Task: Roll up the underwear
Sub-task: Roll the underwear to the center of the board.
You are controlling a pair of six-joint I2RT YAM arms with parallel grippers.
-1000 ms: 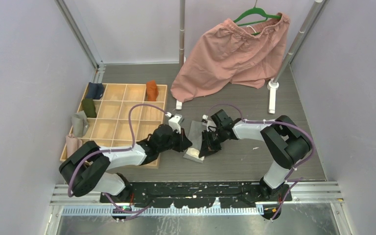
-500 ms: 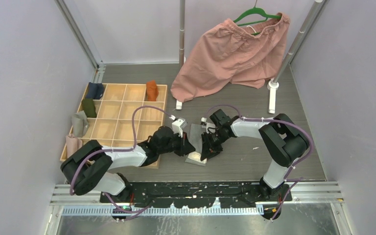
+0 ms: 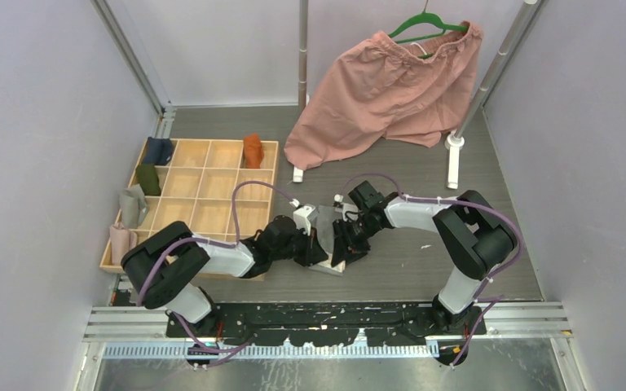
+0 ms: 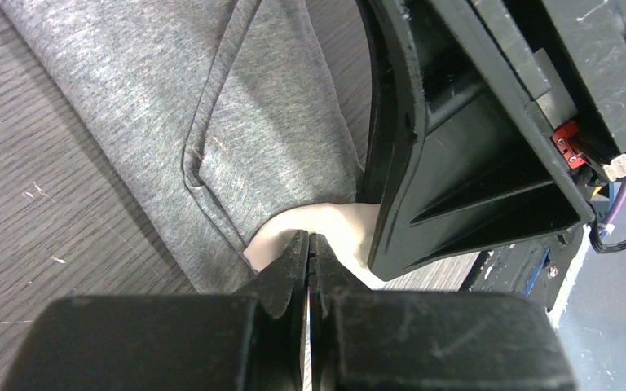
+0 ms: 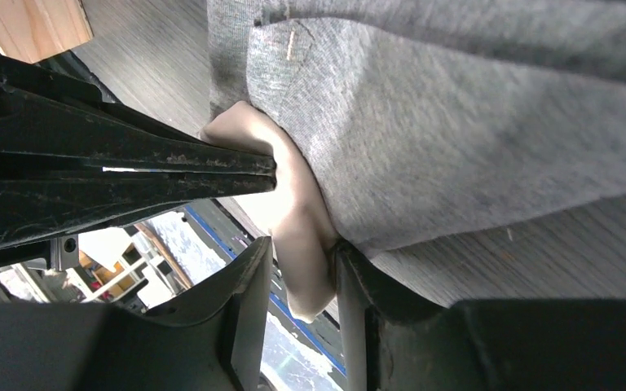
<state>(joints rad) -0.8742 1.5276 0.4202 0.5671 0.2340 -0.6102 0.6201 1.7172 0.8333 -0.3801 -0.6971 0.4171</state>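
The grey underwear [image 3: 324, 221] lies flat on the dark table between both arms, its cream-white trim [image 3: 327, 264] at the near end. My left gripper [image 3: 319, 253] is shut, and its tips [image 4: 310, 238] press against the trim [image 4: 338, 224]. My right gripper [image 3: 343, 247] is open, and the folded trim [image 5: 293, 204] sits between its fingers [image 5: 303, 248]. The trim rests against one finger and leaves a gap to the other. Grey cloth [image 5: 456, 122] spreads beyond it. The rust-orange underwear [image 3: 252, 150] stands in a far compartment of the wooden tray [image 3: 212, 140].
The tray sits left of the arms and holds a dark blue [image 3: 159, 151] and a green [image 3: 147, 179] bundle, with grey [image 3: 133, 208] and pink [image 3: 120, 238] cloth at its left side. Big pink shorts [image 3: 383, 90] hang on a rack at the back, with white feet [image 3: 454, 163] on the table.
My right jaws have spread apart off the cream trim. My left gripper has slid toward the near side, up to the garment's near end, staying shut.
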